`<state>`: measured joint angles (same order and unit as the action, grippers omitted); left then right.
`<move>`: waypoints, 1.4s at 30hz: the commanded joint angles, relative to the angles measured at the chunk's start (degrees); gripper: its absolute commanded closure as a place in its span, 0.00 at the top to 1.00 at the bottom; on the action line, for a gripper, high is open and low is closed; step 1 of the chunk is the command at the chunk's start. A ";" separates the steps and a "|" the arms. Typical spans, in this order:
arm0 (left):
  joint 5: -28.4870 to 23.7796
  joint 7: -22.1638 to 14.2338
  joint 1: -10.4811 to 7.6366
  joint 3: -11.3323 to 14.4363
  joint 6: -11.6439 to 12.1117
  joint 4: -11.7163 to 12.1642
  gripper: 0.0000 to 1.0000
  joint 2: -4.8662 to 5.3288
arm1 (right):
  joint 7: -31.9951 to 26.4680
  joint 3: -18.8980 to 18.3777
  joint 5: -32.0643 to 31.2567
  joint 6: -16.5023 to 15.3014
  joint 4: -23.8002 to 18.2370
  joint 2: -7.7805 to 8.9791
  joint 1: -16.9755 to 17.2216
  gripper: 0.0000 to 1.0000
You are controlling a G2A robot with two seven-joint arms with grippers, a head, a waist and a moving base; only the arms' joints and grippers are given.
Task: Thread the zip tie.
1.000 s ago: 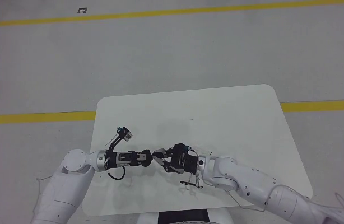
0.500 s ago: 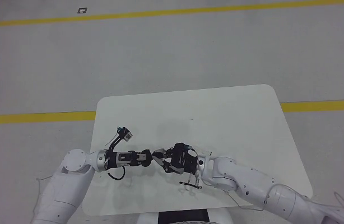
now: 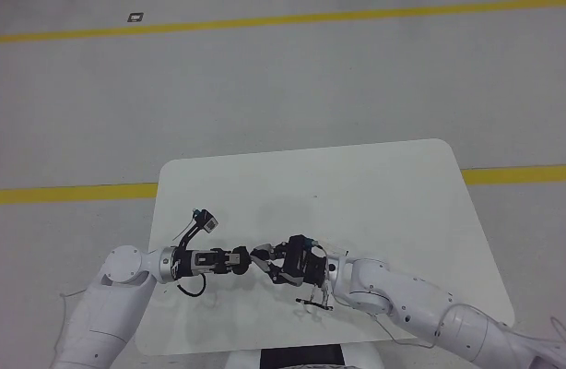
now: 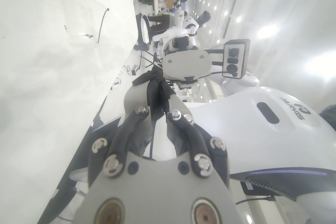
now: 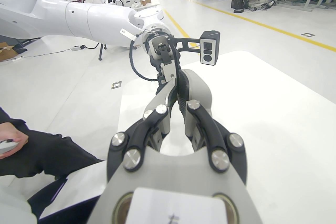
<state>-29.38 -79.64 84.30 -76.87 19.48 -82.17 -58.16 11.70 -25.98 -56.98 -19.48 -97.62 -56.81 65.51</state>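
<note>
My two grippers meet tip to tip a little above the white table [image 3: 384, 184], near its front left part. The left gripper [image 3: 249, 257] comes in from the left and the right gripper [image 3: 269, 259] from the right. In the left wrist view the left gripper [image 4: 155, 114] is shut on a black zip tie [image 4: 153, 86], whose bunched end sticks out past the fingertips toward the right gripper. In the right wrist view the right gripper [image 5: 176, 101] is shut as well, with a dark strip of the zip tie [image 5: 181, 89] pinched between its ribbed pads. The left gripper [image 5: 164, 70] sits directly beyond it.
The table's front edge [image 3: 228, 349] lies close below both wrists, and its left edge [image 3: 158, 221] is near the left arm. A small dark mark [image 3: 312, 196] sits on the tabletop toward the middle. The wide right and far parts of the table hold nothing.
</note>
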 commanded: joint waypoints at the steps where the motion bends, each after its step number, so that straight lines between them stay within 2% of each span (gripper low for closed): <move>1: 0.00 0.00 0.00 0.00 0.00 0.00 0.00 0.00 | -0.10 0.09 0.11 0.00 0.07 -0.01 -0.10 0.00; 28: 0.00 0.00 0.00 0.00 0.00 0.00 0.00 0.00 | 0.10 1.43 1.44 0.00 1.30 -0.32 -0.93 0.00; 42: 0.00 0.00 0.00 0.00 0.00 0.00 0.00 0.00 | 0.14 0.68 0.32 0.00 0.63 -0.20 -0.44 0.00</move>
<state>-29.38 -79.64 84.30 -76.87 19.48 -82.17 -58.16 11.91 -25.27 -56.65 -19.48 -96.97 -57.02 65.03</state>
